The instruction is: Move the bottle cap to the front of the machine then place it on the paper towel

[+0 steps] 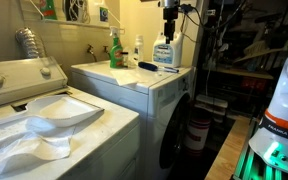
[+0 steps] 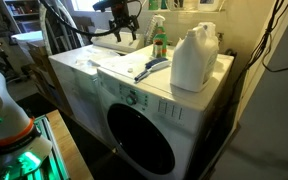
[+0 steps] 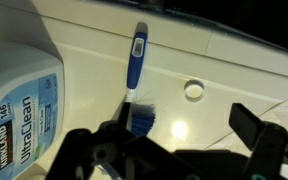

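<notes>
The small round white bottle cap (image 3: 193, 89) lies on the counter (image 3: 244, 70), the flat top of the white boxy front-loading machine (image 2: 84, 100). In the wrist view it sits right of centre, near the blue-and-white brush (image 3: 136, 70) but not touching it. A big white detergent jug with a blue label (image 3: 19, 110) fills the lower left. The black claw (image 3: 174, 150), along the bottom edge, is spread wide and grips nothing.
</notes>
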You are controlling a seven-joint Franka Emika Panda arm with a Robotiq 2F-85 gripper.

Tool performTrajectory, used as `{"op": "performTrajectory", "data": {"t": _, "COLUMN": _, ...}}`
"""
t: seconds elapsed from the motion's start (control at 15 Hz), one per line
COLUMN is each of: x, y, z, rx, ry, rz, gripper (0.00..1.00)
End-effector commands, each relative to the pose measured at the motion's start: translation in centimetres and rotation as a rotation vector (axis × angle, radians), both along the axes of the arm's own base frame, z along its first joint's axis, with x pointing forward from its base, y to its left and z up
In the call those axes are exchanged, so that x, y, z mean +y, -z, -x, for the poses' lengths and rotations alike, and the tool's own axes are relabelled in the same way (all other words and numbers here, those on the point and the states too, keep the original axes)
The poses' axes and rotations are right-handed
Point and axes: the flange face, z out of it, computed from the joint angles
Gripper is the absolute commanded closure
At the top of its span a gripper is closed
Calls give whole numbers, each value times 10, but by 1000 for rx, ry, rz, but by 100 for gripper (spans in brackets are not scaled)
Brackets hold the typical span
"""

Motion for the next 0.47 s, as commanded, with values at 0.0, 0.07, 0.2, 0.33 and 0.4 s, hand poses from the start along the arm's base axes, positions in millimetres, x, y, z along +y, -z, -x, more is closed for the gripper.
{"op": "performTrajectory", "data": {"t": 0.0, "x": 0, "y": 0, "z": 0, "rx": 3, "ry": 0, "rz": 0, "gripper": 0}}
{"op": "performTrajectory", "data": {"t": 0.07, "x": 0, "y": 2, "z": 1, "rx": 6, "ry": 0, "rz": -1, "gripper": 0}}
{"op": "performTrajectory", "data": {"t": 0.2, "x": 0, "y": 3, "z": 1, "rx": 8, "ry": 0, "rz": -1, "gripper": 0}}
{"op": "performTrajectory", "data": {"t": 0.33, "x": 0, "y": 3, "z": 1, "rx": 8, "ry": 0, "rz": -1, "gripper": 0}}
{"op": "performTrajectory", "data": {"t": 0.4, "x": 0, "y": 3, "z": 1, "rx": 8, "ry": 0, "rz": -1, "gripper": 0}}
